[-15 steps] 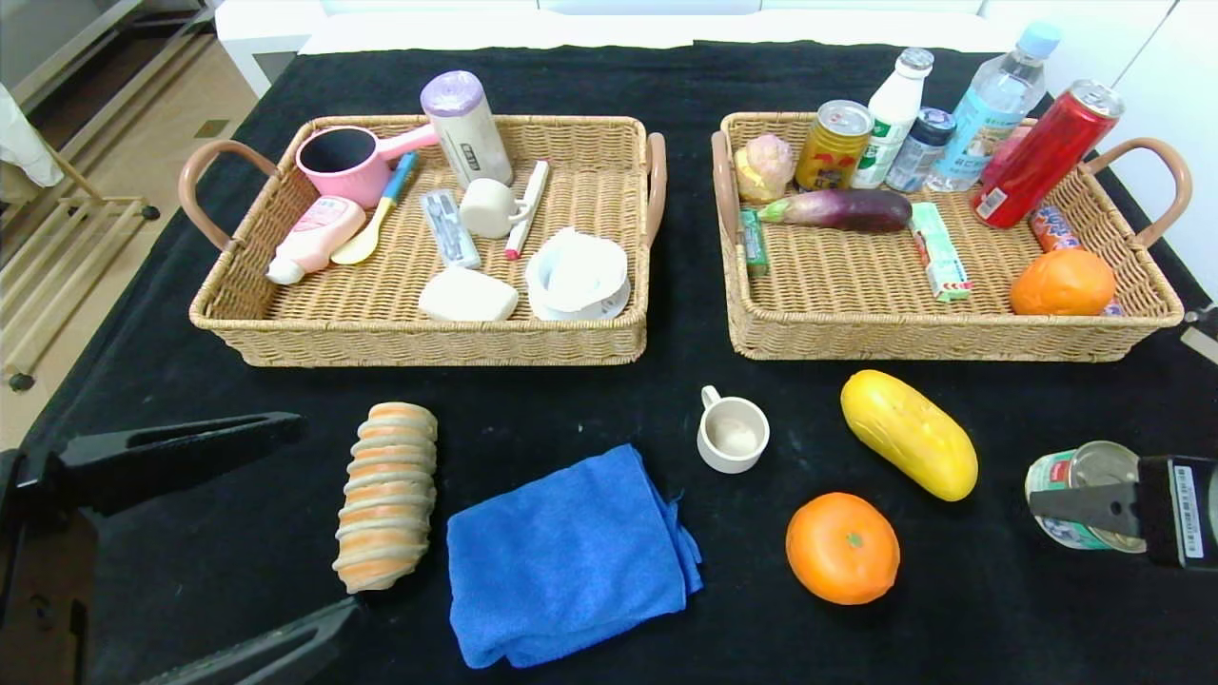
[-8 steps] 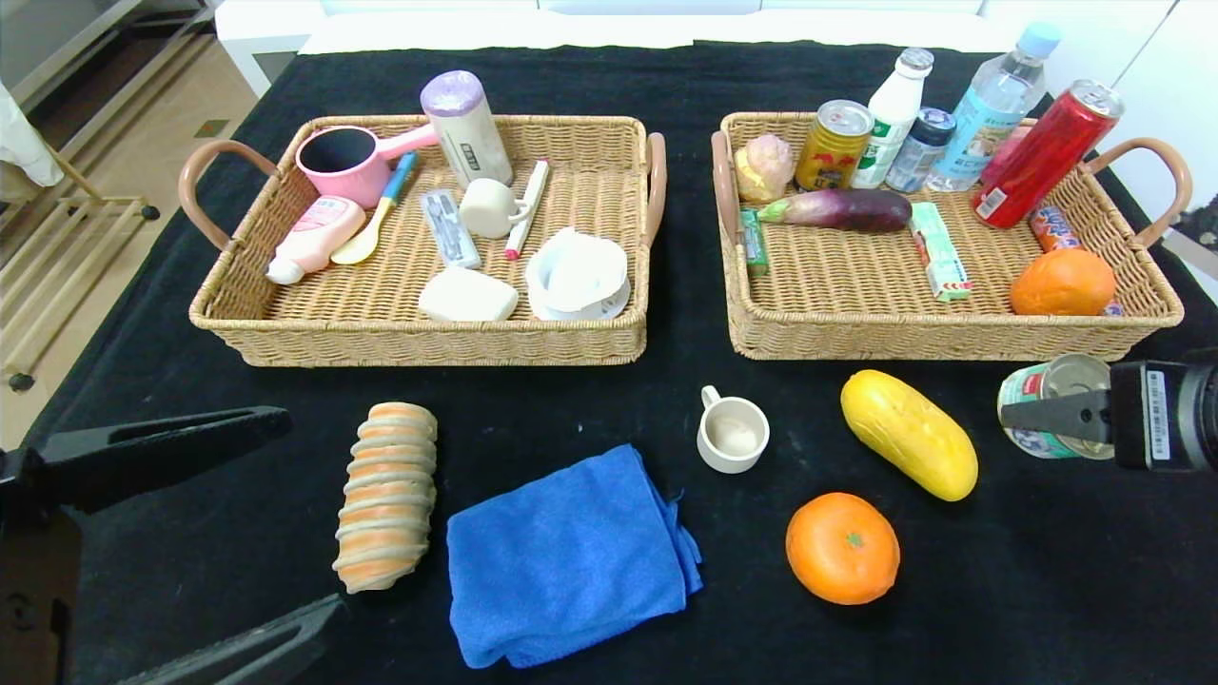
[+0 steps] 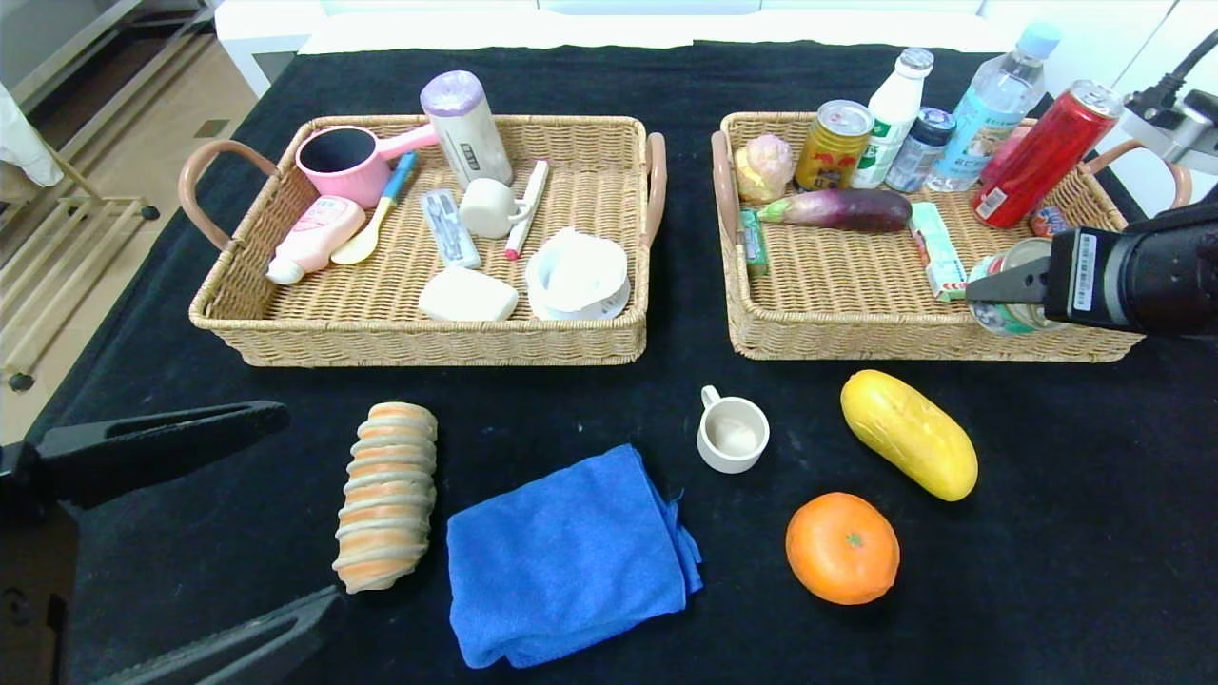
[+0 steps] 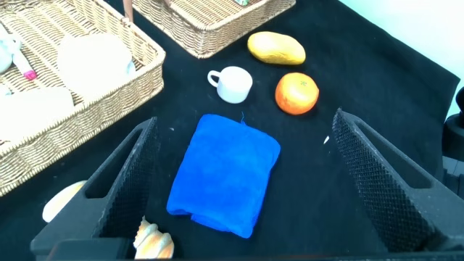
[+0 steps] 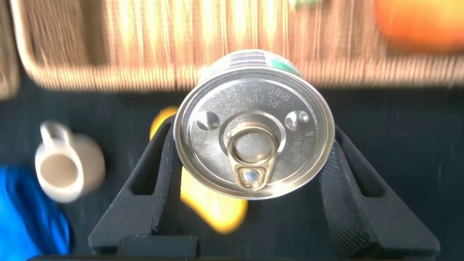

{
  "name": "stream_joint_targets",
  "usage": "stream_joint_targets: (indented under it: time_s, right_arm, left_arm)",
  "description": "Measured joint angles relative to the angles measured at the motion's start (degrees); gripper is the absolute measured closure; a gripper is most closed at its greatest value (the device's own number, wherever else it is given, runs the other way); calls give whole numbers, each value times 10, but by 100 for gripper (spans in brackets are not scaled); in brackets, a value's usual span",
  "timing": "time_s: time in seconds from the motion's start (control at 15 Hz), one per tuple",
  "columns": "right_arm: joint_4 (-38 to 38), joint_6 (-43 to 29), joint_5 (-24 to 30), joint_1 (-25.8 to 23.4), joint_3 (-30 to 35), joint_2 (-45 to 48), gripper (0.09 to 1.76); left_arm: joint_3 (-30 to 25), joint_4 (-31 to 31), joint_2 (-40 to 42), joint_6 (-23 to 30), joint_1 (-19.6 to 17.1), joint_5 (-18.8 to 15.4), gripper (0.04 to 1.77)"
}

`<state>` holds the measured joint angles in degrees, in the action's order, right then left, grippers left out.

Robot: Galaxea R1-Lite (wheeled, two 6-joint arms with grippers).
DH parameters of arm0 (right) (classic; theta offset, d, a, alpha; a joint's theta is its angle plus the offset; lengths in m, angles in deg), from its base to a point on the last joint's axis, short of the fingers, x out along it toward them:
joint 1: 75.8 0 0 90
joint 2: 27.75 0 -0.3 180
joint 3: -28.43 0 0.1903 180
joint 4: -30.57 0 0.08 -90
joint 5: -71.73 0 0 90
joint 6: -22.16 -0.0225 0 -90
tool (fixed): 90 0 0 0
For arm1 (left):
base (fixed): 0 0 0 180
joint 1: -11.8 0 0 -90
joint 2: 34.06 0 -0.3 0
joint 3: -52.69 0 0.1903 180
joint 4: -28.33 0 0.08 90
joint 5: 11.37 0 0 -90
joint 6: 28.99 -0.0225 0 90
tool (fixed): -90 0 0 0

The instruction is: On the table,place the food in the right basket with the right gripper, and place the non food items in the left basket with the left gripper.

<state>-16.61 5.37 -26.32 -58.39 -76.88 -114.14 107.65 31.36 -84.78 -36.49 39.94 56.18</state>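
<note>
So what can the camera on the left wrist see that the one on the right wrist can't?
Only the left wrist view shows the open left claw and the round orange on the table. Only the right wrist view shows the right claw gripping the pull-tab tin, seen lid-on. Both share the cream cup, the blue cloth, the yellow fruit and the right basket.
</note>
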Motion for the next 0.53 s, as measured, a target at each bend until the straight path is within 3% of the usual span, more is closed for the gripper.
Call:
stream_joint_targets:
  time_s: [0.53]
  right_arm:
    - [113,43,0,-53,-73,-94,71]
  left_arm:
    - [-1,0,1,-1,0,0,9]
